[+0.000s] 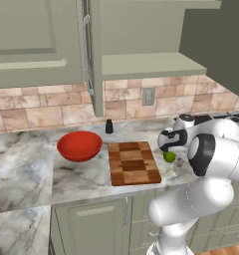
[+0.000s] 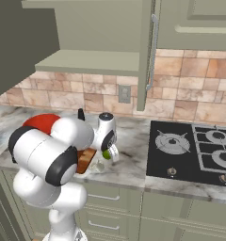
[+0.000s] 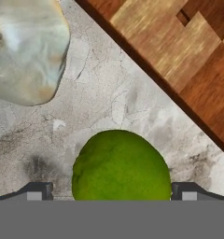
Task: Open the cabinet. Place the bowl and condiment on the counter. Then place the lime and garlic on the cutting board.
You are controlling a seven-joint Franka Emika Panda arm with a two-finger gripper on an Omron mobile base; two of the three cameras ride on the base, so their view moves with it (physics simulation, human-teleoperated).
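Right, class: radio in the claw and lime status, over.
Claw open, straddling lime. Lime on counter, off the cutting board. Garlic alongside, clear of the claw.

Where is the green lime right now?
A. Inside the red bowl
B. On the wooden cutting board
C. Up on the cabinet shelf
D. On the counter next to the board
D: the lime sits on the marble counter, beside the cutting board, between the open fingers.

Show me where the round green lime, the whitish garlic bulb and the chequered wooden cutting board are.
Round green lime (image 3: 121, 165), hand view, middle of its skin.
Whitish garlic bulb (image 3: 27, 49), hand view, its broad side.
Chequered wooden cutting board (image 1: 134, 163), left base view, centre of its top.
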